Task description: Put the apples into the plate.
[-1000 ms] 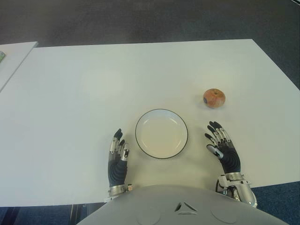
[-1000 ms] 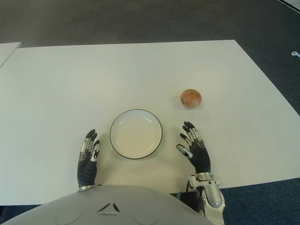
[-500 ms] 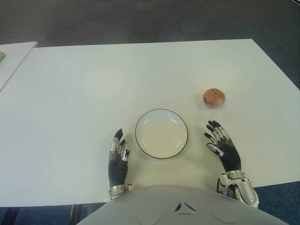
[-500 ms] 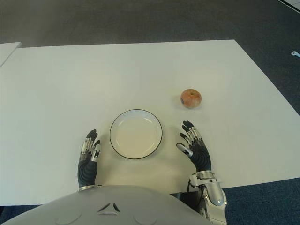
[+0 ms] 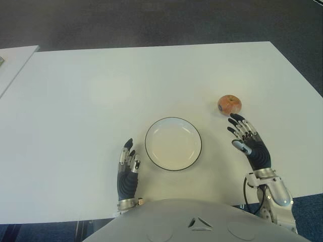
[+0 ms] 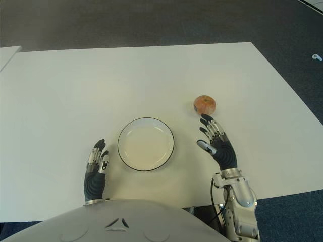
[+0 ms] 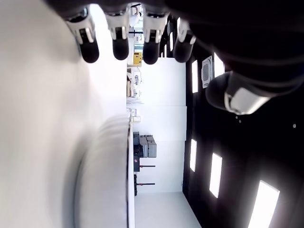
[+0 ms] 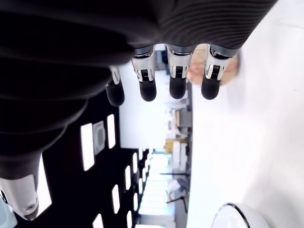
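The apple [image 5: 229,105] sits on the white table [image 5: 101,91], well clear of the right edge and apart from the black-rimmed plate [image 5: 173,143]. The right hand [image 5: 250,143], fingers extended and holding nothing, is just short of the apple. The left hand [image 5: 127,174], also relaxed and empty, shows left of the plate. Dark carpet [image 5: 151,22] borders the far edge.

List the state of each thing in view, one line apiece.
Apple: on the table, outside the plate, not held.
Plate: empty, upright on the table.
Right hand: open, fingers extended toward the apple, just short of it, holding nothing.
Left hand: open, idle left of the plate, holding nothing.
Table: bears the apple and the plate.
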`<control>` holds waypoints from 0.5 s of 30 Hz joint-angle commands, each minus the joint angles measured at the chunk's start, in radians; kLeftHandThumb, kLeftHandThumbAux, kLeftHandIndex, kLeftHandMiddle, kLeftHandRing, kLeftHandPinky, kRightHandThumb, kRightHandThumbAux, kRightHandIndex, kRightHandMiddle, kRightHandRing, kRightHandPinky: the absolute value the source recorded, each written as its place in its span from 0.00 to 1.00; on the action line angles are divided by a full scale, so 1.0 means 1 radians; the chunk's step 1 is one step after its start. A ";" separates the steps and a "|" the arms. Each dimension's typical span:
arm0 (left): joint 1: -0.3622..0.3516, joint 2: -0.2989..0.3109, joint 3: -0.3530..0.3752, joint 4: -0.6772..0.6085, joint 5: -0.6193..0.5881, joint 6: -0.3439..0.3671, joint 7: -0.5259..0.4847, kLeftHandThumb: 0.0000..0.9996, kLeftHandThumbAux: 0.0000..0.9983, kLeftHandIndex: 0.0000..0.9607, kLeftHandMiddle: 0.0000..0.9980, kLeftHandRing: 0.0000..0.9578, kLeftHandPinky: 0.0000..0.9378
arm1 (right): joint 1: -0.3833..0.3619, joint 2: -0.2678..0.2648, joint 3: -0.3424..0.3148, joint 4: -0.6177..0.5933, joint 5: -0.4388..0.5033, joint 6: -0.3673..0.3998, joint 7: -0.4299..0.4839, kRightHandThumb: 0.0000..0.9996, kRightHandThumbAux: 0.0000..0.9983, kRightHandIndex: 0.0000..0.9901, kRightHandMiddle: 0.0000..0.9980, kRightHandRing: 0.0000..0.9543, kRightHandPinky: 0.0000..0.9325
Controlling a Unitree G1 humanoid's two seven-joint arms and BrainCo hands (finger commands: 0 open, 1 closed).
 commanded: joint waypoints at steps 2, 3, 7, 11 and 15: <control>-0.007 -0.048 -0.009 0.025 -0.013 0.053 0.002 0.09 0.38 0.13 0.10 0.08 0.13 | -0.101 -0.054 -0.036 0.022 -0.036 -0.060 0.010 0.38 0.57 0.11 0.07 0.04 0.04; -0.009 -0.049 -0.009 0.026 -0.016 0.055 0.001 0.09 0.38 0.14 0.10 0.09 0.13 | -0.110 -0.056 -0.037 0.027 -0.049 -0.078 0.008 0.39 0.57 0.11 0.07 0.03 0.03; -0.030 -0.043 -0.006 0.056 -0.061 0.034 -0.019 0.10 0.38 0.14 0.11 0.09 0.13 | -0.172 -0.086 -0.052 0.082 -0.250 -0.291 -0.057 0.43 0.57 0.09 0.05 0.02 0.03; -0.043 -0.037 -0.005 0.077 -0.078 0.018 -0.031 0.10 0.38 0.15 0.11 0.09 0.12 | -0.253 -0.141 -0.075 0.162 -0.438 -0.459 -0.139 0.47 0.57 0.08 0.04 0.03 0.05; -0.050 -0.035 0.001 0.090 -0.077 0.008 -0.031 0.10 0.38 0.16 0.11 0.09 0.12 | -0.325 -0.208 -0.093 0.201 -0.616 -0.543 -0.216 0.47 0.55 0.06 0.04 0.02 0.02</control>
